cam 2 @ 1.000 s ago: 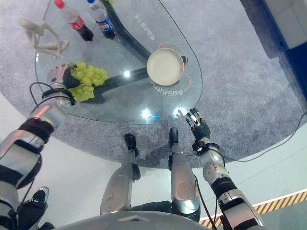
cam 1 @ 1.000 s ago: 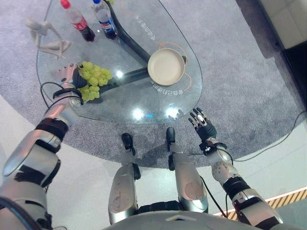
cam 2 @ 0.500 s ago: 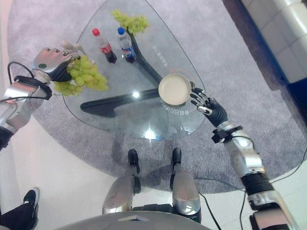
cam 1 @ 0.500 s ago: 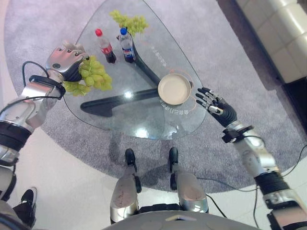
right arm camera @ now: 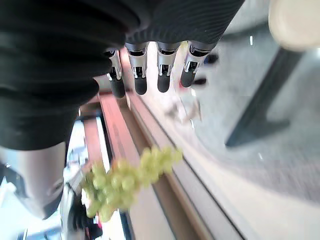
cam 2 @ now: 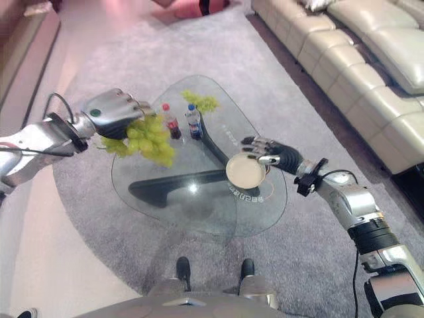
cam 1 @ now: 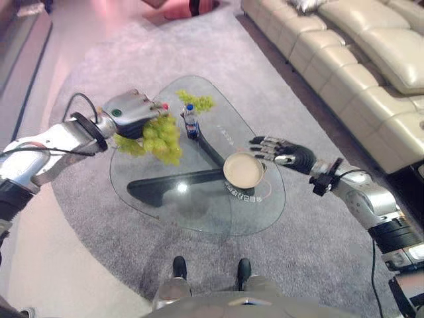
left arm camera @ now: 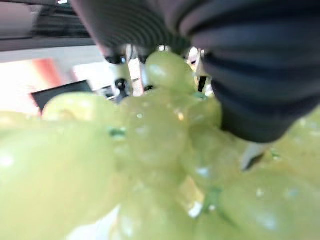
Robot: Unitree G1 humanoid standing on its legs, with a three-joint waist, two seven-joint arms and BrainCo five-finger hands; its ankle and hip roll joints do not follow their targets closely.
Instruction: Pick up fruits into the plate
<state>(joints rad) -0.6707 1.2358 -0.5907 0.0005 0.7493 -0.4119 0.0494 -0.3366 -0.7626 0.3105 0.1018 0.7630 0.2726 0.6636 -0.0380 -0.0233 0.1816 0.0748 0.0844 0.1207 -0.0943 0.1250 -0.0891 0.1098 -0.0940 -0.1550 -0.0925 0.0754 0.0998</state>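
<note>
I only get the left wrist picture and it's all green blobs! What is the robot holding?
Observer: A bunch of green grapes. The left hand has its fingers curled round the top of the bunch, which hangs above the glass table.
Operator: Is there a plate somewhere?
Observer: Yes, a round cream plate sits on the table, off toward the robot's right of the grapes.
Operator: What's the other hand doing?
Observer: The right hand is open, fingers out straight, held up well higher than the plate.
</note>
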